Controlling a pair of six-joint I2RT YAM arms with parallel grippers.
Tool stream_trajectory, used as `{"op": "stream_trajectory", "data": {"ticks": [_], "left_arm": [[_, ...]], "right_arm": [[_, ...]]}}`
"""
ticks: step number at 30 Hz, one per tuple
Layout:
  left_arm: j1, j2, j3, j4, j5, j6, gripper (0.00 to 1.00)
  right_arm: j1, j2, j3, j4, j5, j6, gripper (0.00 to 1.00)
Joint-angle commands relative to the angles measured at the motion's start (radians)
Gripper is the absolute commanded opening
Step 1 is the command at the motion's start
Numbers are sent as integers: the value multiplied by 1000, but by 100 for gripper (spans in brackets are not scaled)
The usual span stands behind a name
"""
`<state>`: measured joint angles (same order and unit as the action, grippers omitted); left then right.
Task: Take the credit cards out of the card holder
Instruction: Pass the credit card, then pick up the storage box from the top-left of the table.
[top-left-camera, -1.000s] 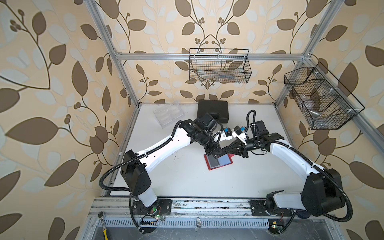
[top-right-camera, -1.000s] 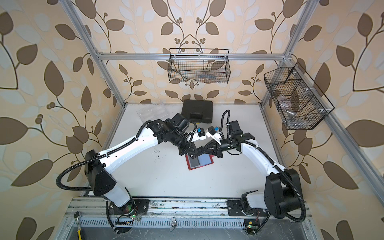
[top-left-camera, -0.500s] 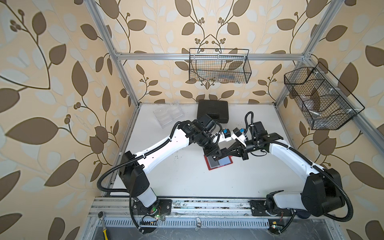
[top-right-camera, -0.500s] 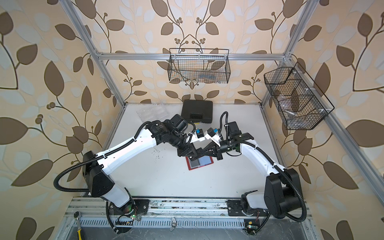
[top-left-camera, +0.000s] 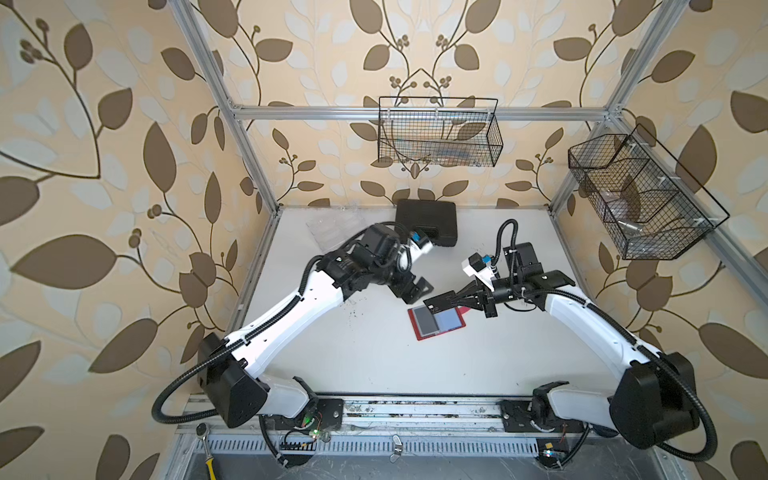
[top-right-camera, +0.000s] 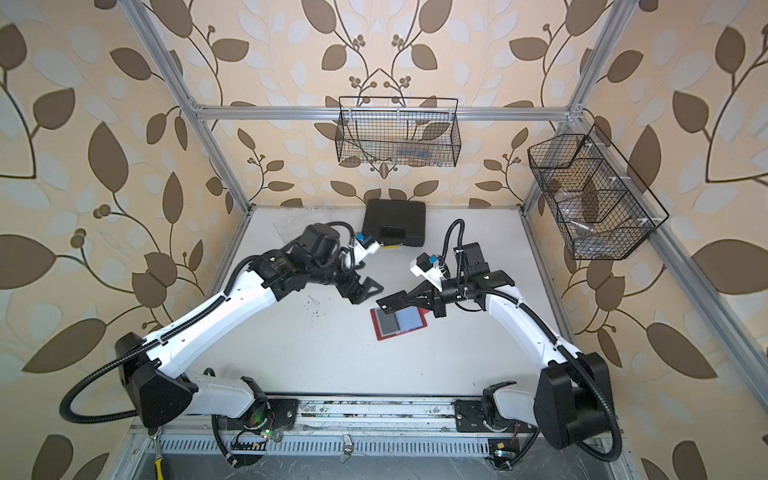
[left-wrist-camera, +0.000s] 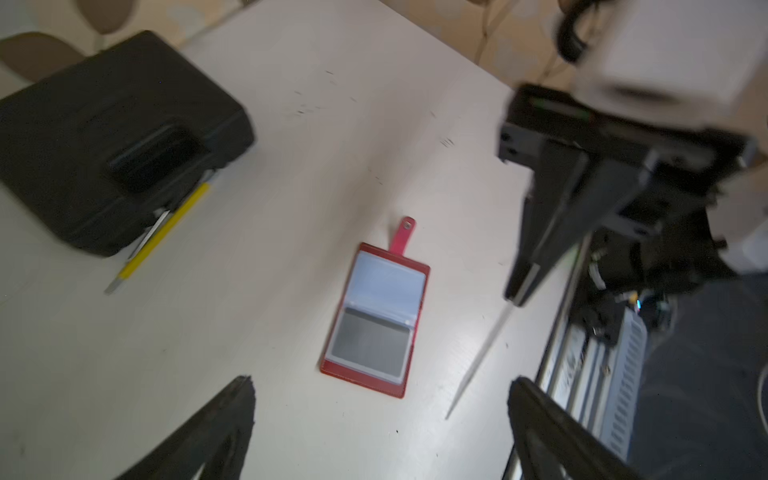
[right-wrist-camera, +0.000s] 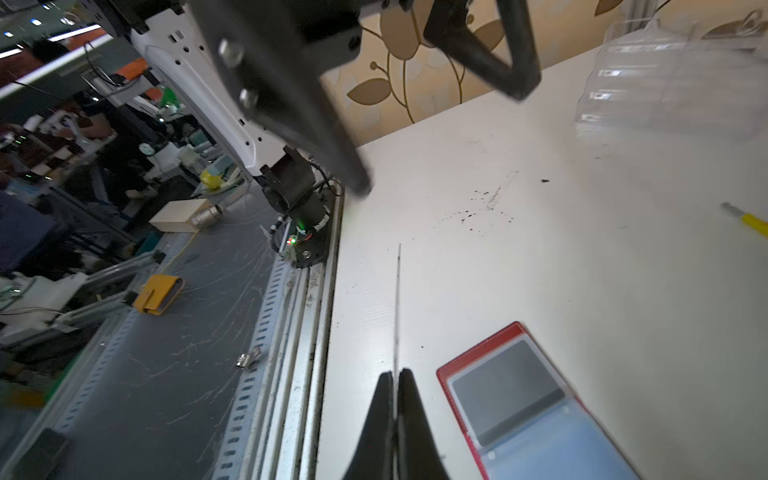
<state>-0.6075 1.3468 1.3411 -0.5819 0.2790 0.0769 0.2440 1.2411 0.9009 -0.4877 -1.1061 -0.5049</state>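
White worktop (top-left-camera: 374, 365). Far centre: black case (top-left-camera: 426, 220). Right of centre: red holder (top-left-camera: 436, 322), lying open, flat. Near its far left corner: left claw (top-left-camera: 417, 291), spread wide, empty. Right claw (top-left-camera: 456, 300) clamped on black card (top-left-camera: 438, 300), near holder's far edge.
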Motion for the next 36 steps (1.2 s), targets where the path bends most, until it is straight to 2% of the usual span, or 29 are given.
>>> {"op": "stream_trajectory", "data": {"ticks": [1, 3, 8, 12, 16, 22, 30, 34, 36], "left_arm": [[148, -26, 27, 67, -205, -289, 99], [260, 14, 65, -5, -247, -393, 98], [453, 202, 229, -272, -348, -522, 90], [578, 315, 293, -319, -387, -531, 82], [668, 450, 388, -332, -359, -521, 73], [730, 651, 567, -360, -340, -501, 65], [747, 830, 751, -338, -283, -492, 59], [749, 891, 783, -308, -260, -491, 58], [749, 915, 797, -306, -265, -497, 54]], "right_arm": [[-7, -78, -69, 268, 104, 214, 0], [3, -107, -89, 364, 149, 308, 0], [68, -134, -76, 395, 271, 359, 0], [120, -135, -62, 410, 295, 383, 0], [163, -118, -39, 405, 312, 390, 0], [187, -82, -17, 400, 318, 396, 0], [207, -39, 21, 369, 315, 382, 0], [207, -13, 35, 357, 305, 372, 0], [206, -3, 45, 350, 296, 366, 0]]}}
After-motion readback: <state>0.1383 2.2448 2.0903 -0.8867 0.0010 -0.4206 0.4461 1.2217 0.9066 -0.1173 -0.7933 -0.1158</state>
